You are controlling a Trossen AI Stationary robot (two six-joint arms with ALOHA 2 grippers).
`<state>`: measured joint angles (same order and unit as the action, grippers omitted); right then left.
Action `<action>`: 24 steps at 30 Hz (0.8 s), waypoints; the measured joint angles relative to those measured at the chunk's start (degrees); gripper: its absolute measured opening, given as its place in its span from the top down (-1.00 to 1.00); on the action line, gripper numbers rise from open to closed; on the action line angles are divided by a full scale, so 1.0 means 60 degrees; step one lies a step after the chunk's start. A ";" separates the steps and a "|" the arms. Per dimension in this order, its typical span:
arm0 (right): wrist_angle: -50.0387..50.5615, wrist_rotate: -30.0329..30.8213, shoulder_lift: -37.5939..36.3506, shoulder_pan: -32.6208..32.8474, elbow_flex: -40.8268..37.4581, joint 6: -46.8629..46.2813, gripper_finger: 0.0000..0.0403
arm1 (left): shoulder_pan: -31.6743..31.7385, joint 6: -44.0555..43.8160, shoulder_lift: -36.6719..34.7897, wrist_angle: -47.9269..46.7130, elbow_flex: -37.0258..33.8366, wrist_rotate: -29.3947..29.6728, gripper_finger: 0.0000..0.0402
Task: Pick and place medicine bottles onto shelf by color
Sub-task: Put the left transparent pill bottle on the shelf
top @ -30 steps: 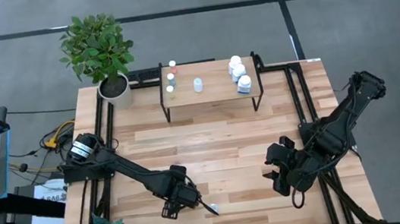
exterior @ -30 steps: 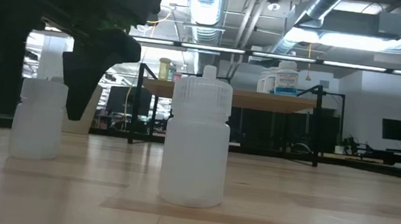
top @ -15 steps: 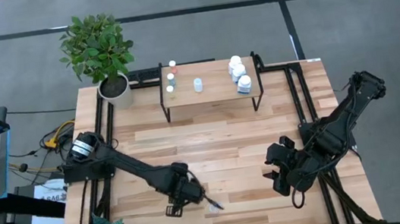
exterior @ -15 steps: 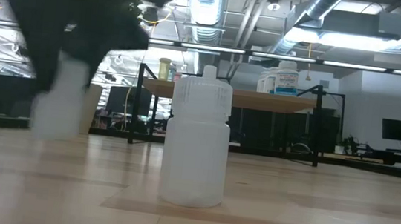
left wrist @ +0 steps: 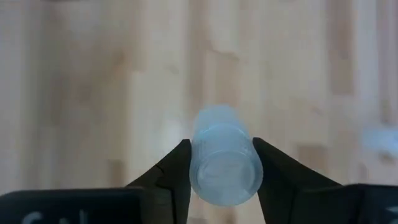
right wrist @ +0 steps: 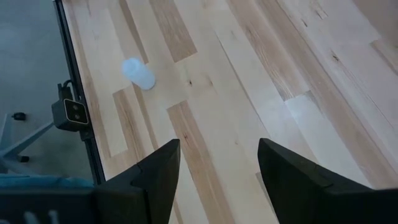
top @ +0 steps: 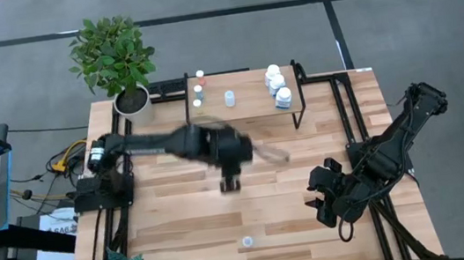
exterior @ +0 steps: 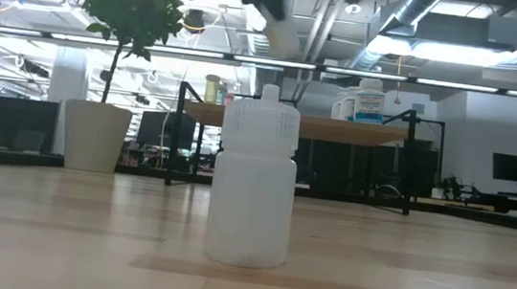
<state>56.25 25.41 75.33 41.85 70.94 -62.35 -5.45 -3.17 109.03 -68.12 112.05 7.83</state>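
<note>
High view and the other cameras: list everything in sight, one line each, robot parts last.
shelf: one, light wood top, black legs, far side of the table.
vials on the shelf: four, thin, three in a column at its left end, one near the middle.
white bottles: three, stubby, at the shelf's right end.
bottle on the table: one, translucent white, upright near the front edge.
potted plants: two, green, white pots, far-left and near-left corners.
table: one, light wood.
left gripper: shut on a pale-blue bottle, mid-table.
right gripper: open, at the front right.

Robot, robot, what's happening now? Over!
Left tool shut on light-blue bottle, above mid-table. Right tool open, waiting. One bottle left near front edge. Nothing blocking the shelf.
</note>
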 joint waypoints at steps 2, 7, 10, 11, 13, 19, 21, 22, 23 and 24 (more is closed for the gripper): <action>0.0002 -0.0002 -0.0001 0.0000 0.0000 0.0000 -0.19 | 0.0604 0.0196 0.0000 0.0018 0.0317 0.0134 0.46; 0.0001 0.0001 -0.0002 -0.0001 0.0000 0.0004 -0.19 | 0.2060 0.0673 0.0002 0.0080 0.0745 0.0535 0.47; 0.0000 0.0001 -0.0003 0.0003 0.0000 0.0213 -0.19 | 0.2725 0.0864 0.0004 0.0062 0.0787 0.0548 0.43; 0.0005 0.0001 -0.0002 -0.0001 0.0000 0.0221 -0.19 | 0.2894 0.0931 0.0004 -0.0001 0.0787 0.0548 0.42; 0.0011 0.0005 -0.0003 -0.0001 0.0000 0.0233 -0.19 | 0.3177 0.1000 0.0005 -0.0177 0.0787 0.0523 0.40; 0.0057 0.0030 -0.0001 -0.0001 0.0000 0.0310 -0.19 | 0.3616 0.1144 0.0207 -0.0276 0.0784 0.0495 0.46; 0.0052 0.0030 0.0001 -0.0001 0.0000 0.0460 -0.19 | 0.3633 0.1294 0.0288 -0.0095 0.0802 0.0467 0.46; 0.0062 0.0030 -0.0001 -0.0001 0.0000 0.0477 -0.19 | 0.3669 0.1373 0.0318 -0.0191 0.0783 0.0421 0.45; 0.0059 0.0033 0.0000 -0.0001 0.0000 0.0477 -0.19 | 0.3675 0.1436 0.0340 -0.0226 0.0780 0.0391 0.43; 0.0058 0.0030 0.0000 -0.0001 0.0000 0.0477 -0.19 | 0.3678 0.1517 0.0408 -0.0152 0.0789 0.0362 0.42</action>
<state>56.60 25.59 75.33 41.85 70.94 -59.48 16.62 5.93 111.48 -69.03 116.78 10.00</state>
